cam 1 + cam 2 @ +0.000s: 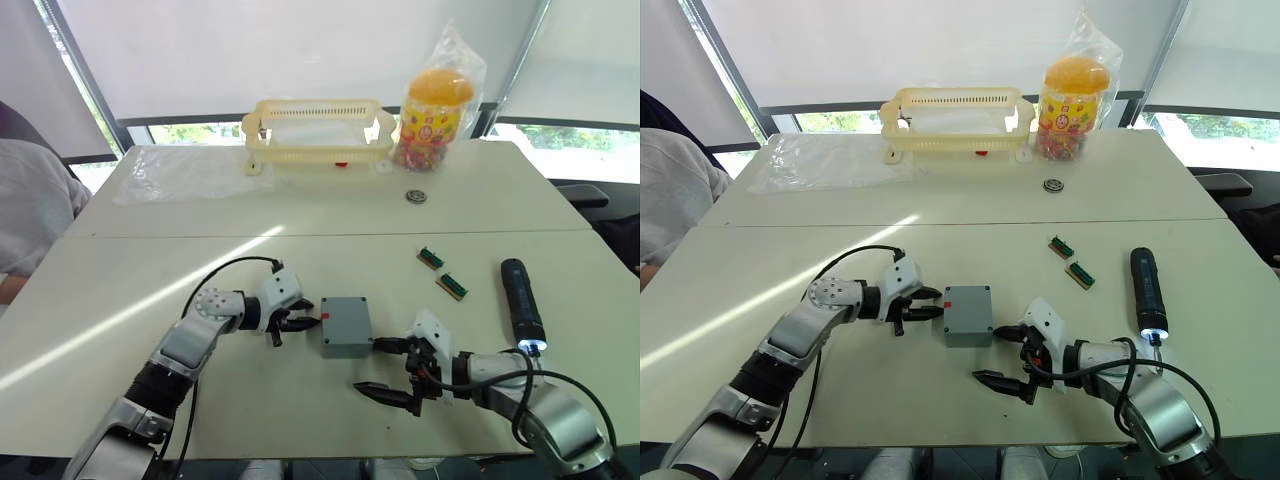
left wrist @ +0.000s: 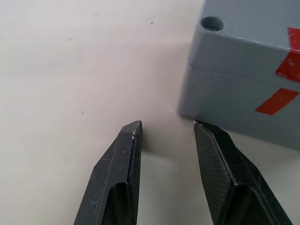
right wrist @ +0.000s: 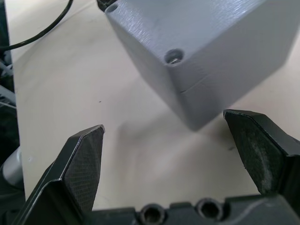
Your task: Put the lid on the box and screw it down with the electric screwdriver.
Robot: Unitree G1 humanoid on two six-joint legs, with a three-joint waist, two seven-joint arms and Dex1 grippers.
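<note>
2 grippers flank the box (image 1: pixel 346 326), which sits on the near half of the table (image 1: pixel 150 290) with the lid (image 3: pixel 197 28) already on top, its seam running around the sides and a screw head visible in 1 corner hole. A red mark shows on the box side facing the left gripper (image 1: pixel 292 322), whose fingers (image 2: pixel 117 178) are parted and holding nothing, their tips just short of that side, 1 tip near the bottom corner. The right gripper (image 1: pixel 388 370) is spread wide and empty, 1 finger close to the box's right edge, the other lying out on bare tabletop nearer the front edge. The screwdriver (image 1: pixel 521 302) lies well to the right, apart from both grippers, its tip light glowing by the right forearm. 2 small boards (image 1: pixel 441 271) rest between box and screwdriver, farther back. Open table stretches left of the left arm. Along the far edge stand a basket (image 1: pixel 318 130) and a bagged jar (image 1: pixel 436 105).
</note>
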